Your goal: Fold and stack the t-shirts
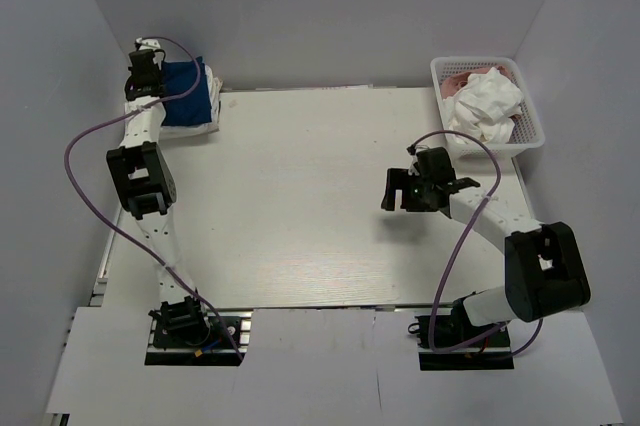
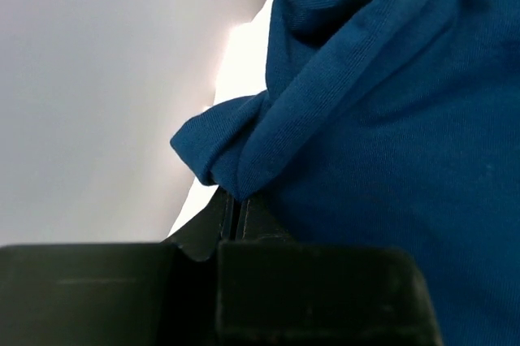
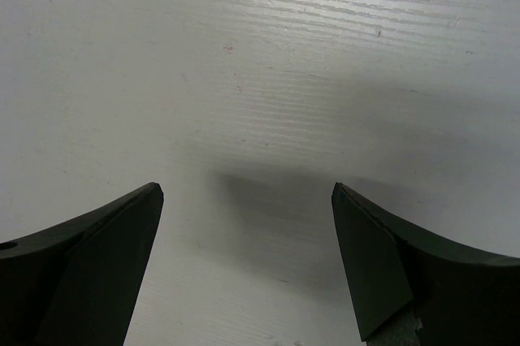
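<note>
A navy blue t-shirt (image 1: 188, 84) lies folded on a white t-shirt (image 1: 190, 129) at the table's far left corner. My left gripper (image 1: 147, 66) is over its far left edge. In the left wrist view the jaws (image 2: 234, 198) are shut, with a bunched fold of the navy t-shirt (image 2: 382, 118) pinched at their tips and white cloth (image 2: 244, 62) beyond it. My right gripper (image 1: 393, 189) is open and empty above the bare table right of centre; its wrist view (image 3: 248, 192) shows only tabletop between the fingers. White (image 1: 487, 103) and pink (image 1: 458, 78) t-shirts lie crumpled in the basket.
The white lattice basket (image 1: 530, 136) stands at the far right corner. White walls close in the table (image 1: 300, 196) on the left, back and right. The left arm's purple cable (image 1: 80, 141) loops out to the left.
</note>
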Tool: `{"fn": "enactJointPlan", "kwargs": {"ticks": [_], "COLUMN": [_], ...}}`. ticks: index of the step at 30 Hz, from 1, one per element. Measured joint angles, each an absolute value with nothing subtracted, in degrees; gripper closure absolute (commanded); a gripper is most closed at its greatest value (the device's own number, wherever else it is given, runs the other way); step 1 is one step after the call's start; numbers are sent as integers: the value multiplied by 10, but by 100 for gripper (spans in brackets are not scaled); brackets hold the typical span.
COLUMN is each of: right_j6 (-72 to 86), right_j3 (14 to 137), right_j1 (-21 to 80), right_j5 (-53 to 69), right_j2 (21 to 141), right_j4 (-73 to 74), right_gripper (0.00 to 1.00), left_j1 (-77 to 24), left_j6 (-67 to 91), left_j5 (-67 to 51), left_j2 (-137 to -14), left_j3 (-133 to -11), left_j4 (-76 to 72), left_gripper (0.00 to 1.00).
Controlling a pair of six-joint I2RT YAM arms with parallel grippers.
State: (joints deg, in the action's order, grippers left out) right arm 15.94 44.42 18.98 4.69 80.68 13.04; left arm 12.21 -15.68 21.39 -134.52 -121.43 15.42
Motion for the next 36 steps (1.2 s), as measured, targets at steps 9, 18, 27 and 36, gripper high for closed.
{"fn": "enactJointPlan", "kwargs": {"ticks": [9,18,27,36], "right_j6": [160,160,189,229], "right_j3": [453,453,422,328], "right_j1": [190,190,190,190], "right_j5": [47,47,40,38], "right_j2": [811,811,745,608], "right_j4": [134,134,99,38], "right_gripper": [10,10,10,10], "left_j1": [136,143,136,18], "left_j6": [-135,-110,13,236], "left_j5": [200,228,223,37], "left_j2": [-1368,-1370,-1247,-796], "left_j3": [-1247,-1253,-1142,-698], "left_j4": [150,133,185,66], "left_gripper": [69,0,0,0]}}
